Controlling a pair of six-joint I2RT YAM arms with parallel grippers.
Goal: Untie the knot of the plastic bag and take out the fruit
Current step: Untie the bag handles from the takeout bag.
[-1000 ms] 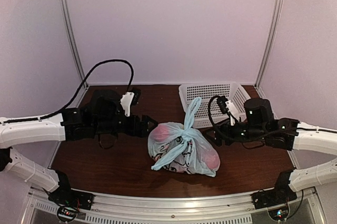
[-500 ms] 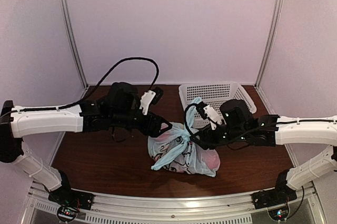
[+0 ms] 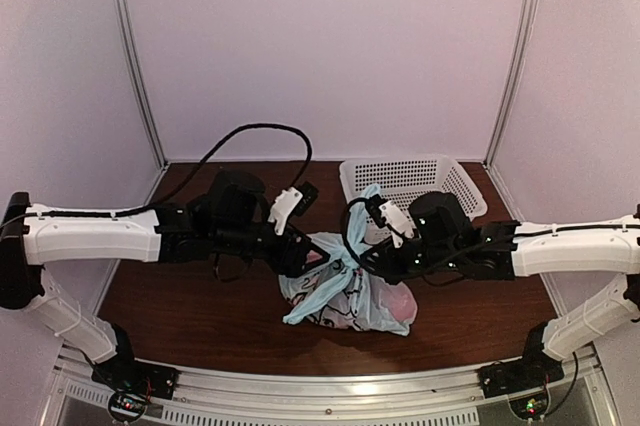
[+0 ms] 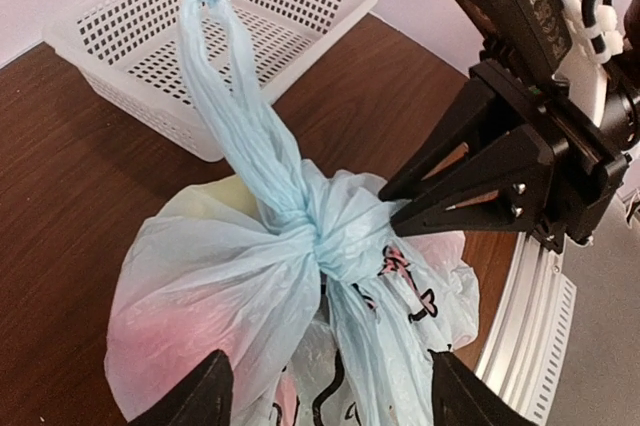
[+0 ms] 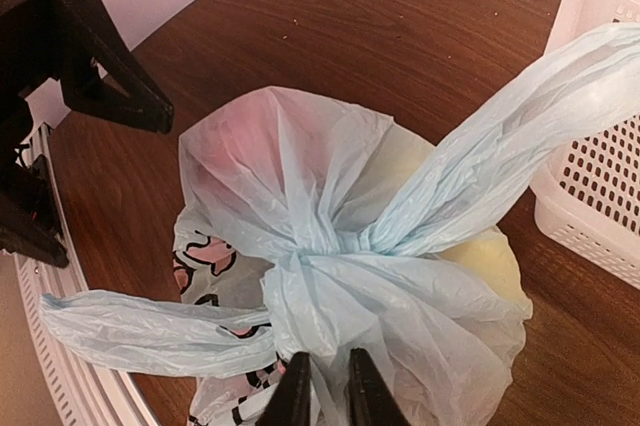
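Plastic bag [image 3: 350,304] sits mid-tabletop [image 3: 200,296], just in front of the white basket [image 3: 395,163], with both arms meeting at its knot [image 3: 343,266]. Left wrist: left hand [image 4: 330,396] spread wide, straddling the bag below the tie. Right wrist: right hand [image 5: 326,396] narrowed, pinching bag film beside the knot; pink fruit [image 5: 228,146] shows through the plastic.

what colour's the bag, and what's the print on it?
The plastic bag is translucent pale blue with black cartoon drawings. It shows best in the left wrist view.
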